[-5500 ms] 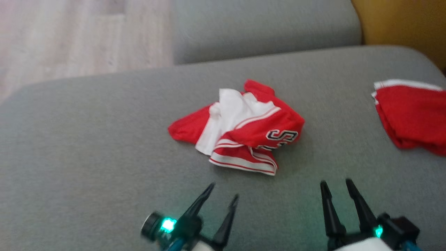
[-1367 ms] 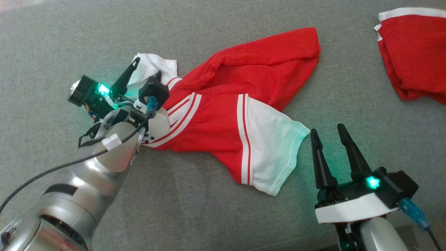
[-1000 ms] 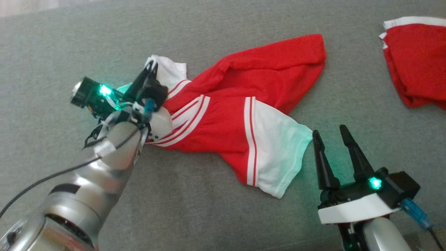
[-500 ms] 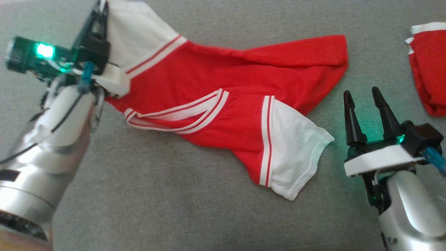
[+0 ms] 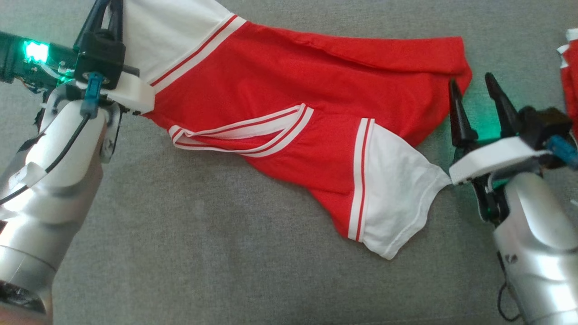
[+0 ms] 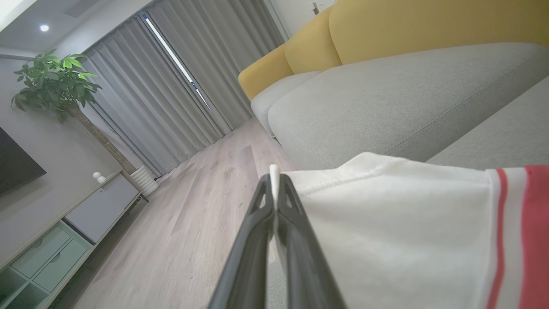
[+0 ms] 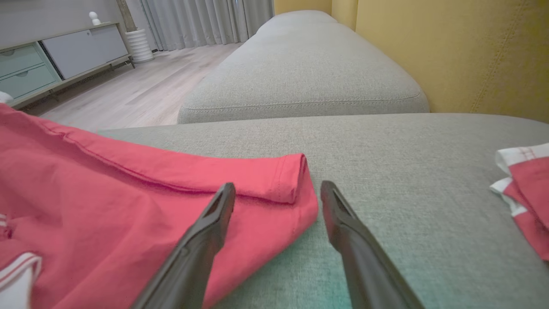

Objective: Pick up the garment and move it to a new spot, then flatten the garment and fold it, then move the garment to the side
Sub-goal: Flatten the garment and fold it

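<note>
The garment (image 5: 289, 108) is a red T-shirt with white sleeves and striped trim, stretched across the grey sofa cushion (image 5: 216, 253). My left gripper (image 6: 274, 180) is shut on the edge of its white sleeve (image 6: 386, 214), holding that end up at the head view's top left. My right gripper (image 5: 472, 83) stands open beside the shirt's red hem corner (image 7: 296, 176); in the right wrist view its left finger (image 7: 214, 219) lies over the red cloth and the right finger (image 7: 343, 219) over bare cushion. The other white sleeve (image 5: 397, 198) lies near my right wrist.
A second red and white garment (image 7: 523, 184) lies on the cushion to the right (image 5: 570, 67). A yellow backrest (image 7: 450, 51) rises behind the seat. Another grey cushion (image 7: 300, 64) continues beyond, with wood floor (image 6: 206, 206) and a cabinet (image 7: 51, 56) off the sofa's edge.
My left gripper has lifted the white sleeve up and left, stretching the shirt out. The right gripper has come forward to the red hem corner. The head view has shifted too.
</note>
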